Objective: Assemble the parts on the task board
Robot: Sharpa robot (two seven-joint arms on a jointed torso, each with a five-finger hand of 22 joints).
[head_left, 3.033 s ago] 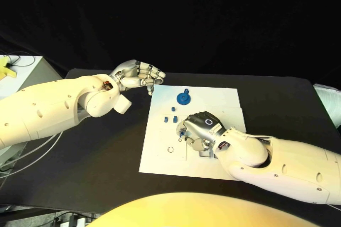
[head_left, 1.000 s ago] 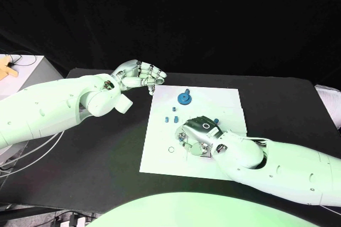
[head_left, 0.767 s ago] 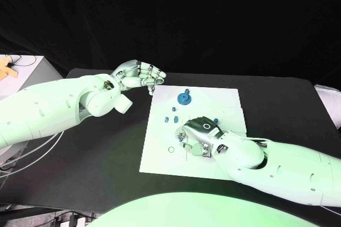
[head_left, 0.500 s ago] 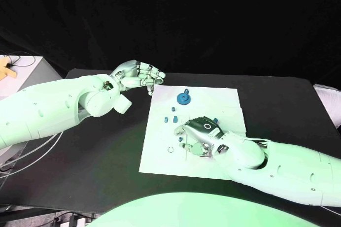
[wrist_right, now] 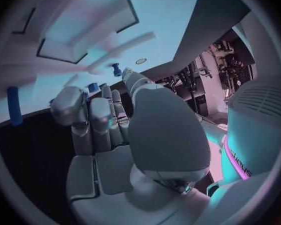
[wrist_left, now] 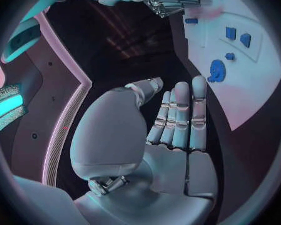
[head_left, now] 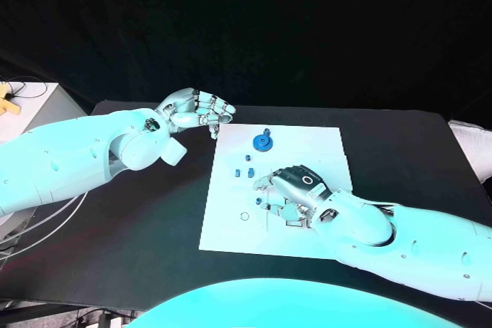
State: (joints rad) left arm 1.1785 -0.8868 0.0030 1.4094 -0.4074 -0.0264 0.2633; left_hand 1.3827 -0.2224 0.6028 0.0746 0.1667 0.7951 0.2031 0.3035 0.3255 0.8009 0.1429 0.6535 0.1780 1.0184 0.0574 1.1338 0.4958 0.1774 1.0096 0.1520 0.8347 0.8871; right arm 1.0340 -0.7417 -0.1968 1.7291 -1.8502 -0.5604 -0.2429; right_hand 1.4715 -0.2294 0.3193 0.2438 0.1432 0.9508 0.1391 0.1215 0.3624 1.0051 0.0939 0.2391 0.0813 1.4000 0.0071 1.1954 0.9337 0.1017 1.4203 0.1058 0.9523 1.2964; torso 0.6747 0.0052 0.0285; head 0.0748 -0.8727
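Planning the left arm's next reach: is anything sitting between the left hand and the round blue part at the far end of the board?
Nothing visible. The left hand hovers off the task board; only bare table and board lie between it and the round blue part.

Task board (head_left: 231, 228): the stretch under the right hand (head_left: 290, 189) is hidden in the head view, along with whatever the fingers touch there; that hand holds no part.
Small blue parts (head_left: 244, 173): block and cylinder shapes.
Small ring (head_left: 243, 216) on the board: too small to tell whether loose or printed.
Left hand (wrist_left: 168, 135): fingers are part-curled toward the thumb; the palm side is not seen.
Blue gear-like part (wrist_left: 217, 71): teeth unclear.
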